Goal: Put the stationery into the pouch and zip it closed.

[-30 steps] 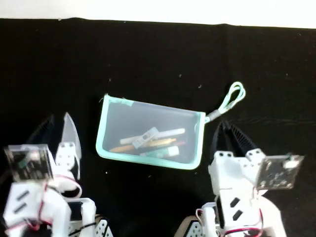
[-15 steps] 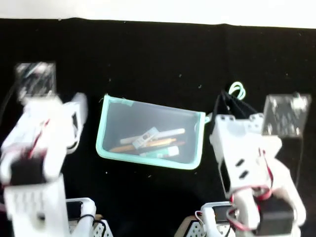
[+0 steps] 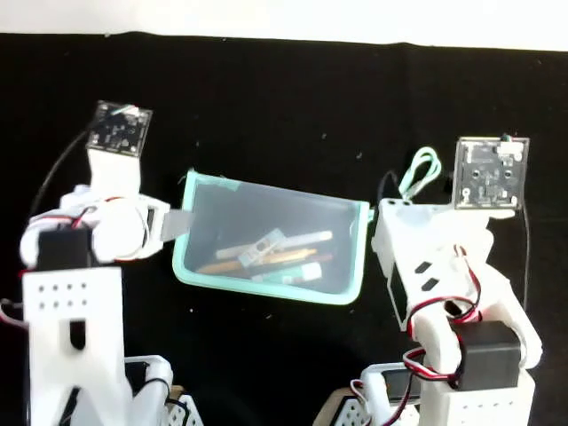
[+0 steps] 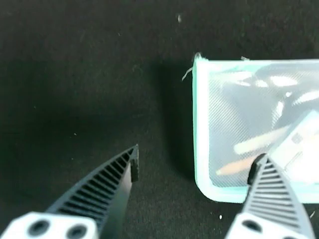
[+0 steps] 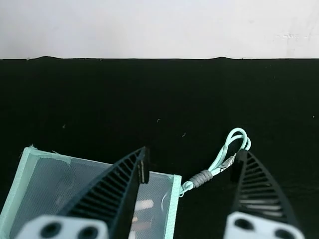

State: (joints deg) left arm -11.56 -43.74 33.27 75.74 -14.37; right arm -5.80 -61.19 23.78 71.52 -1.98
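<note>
The high view looks steeply down from a fixed point over the black desk (image 3: pixel 284 98), with the whole pouch (image 3: pixel 257 206) near the middle of its field. The left wrist camera looks down from close by, past the left gripper (image 4: pixel 197 155), onto one end of the pouch. The right wrist camera faces flatter, past the right gripper (image 5: pixel 194 152), across the pouch's other end to the white backdrop (image 5: pixel 159 25).

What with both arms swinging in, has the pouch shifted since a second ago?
No. The pouch lies unmoved near the middle of the table.
</note>
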